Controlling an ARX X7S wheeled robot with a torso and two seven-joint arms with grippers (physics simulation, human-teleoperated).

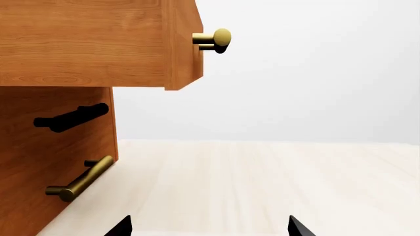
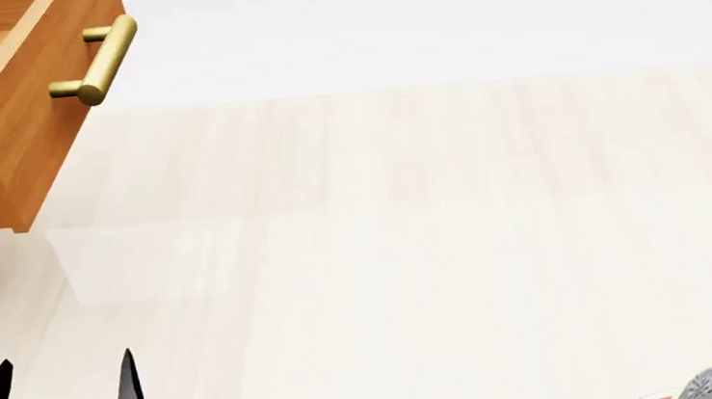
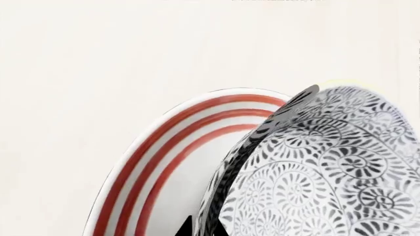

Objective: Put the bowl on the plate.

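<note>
bowl (image 3: 328, 172) over plate (image 3: 164, 162), contact perhaps hidden

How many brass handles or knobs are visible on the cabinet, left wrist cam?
2: a brass bar handle on the open drawer up top, and a brass bar handle on the front below. The black bar between them is a drawer handle.

Surface (image 2: 438, 250) under me: pale, light wood grain, flat, with a faint sheen. The far edge runs straight against a plain light-grey backdrop. A wooden cabinet (image 1: 39, 162) stands at the far-left side, and its base meets the surface there. The plate (image 3: 151, 162) lies flat on the near-right part, well apart from the cabinet, white with red rings at the rim. The bowl (image 3: 328, 172) sits tilted over the plate; can't tell if it touches. In the head view, only a sliver of them shows at the near-right corner.
</note>
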